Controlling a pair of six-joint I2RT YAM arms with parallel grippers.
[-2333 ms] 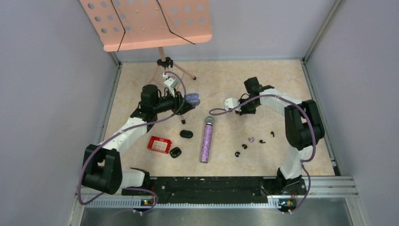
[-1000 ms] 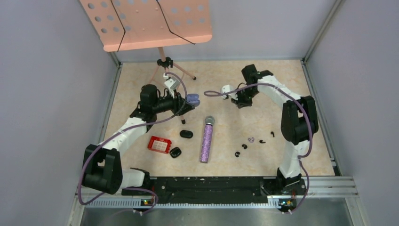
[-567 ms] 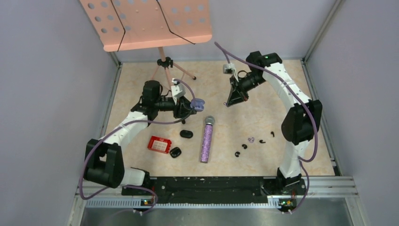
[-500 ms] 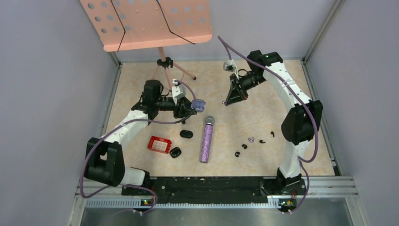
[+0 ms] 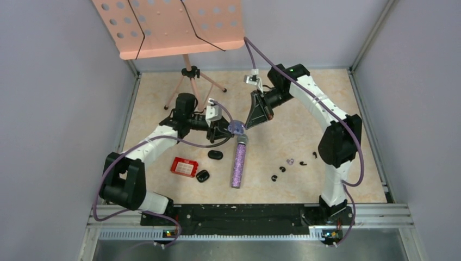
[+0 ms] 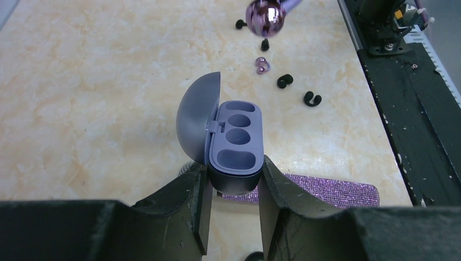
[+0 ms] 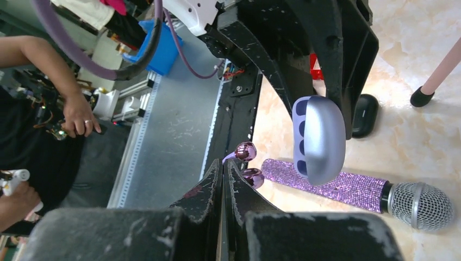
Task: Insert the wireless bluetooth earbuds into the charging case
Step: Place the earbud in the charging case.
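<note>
Nearest you on the tabletop (image 5: 261,193), a glittery purple microphone (image 5: 237,163) lies lengthwise, its silver head pointing away from you. To the right of the microphone, five loose earbuds (image 5: 282,169) lie scattered, four black and one pale purple, none touching another. To the left of the microphone sit two small black cases (image 5: 215,155), one near its handle end and one beside its upper half. Further left of them is a red box (image 5: 184,167).

Just past the microphone's head, your left end effector (image 6: 234,176) grips the charging case (image 6: 235,136) by its sides, clear of the tabletop. The case is pale purple, its lid (image 6: 197,117) swung open, and its moulded pockets are unfilled.

Your right end effector (image 7: 224,168), also just past the microphone's head and slightly to its right, is clenched on a pale purple earbud (image 7: 245,150), pinched at the fingertips. That earbud hangs just beside the open face of the case, not touching it.

Far beyond the microphone, at the back of the tabletop, a pink music stand (image 5: 168,27) rises on a tripod.
</note>
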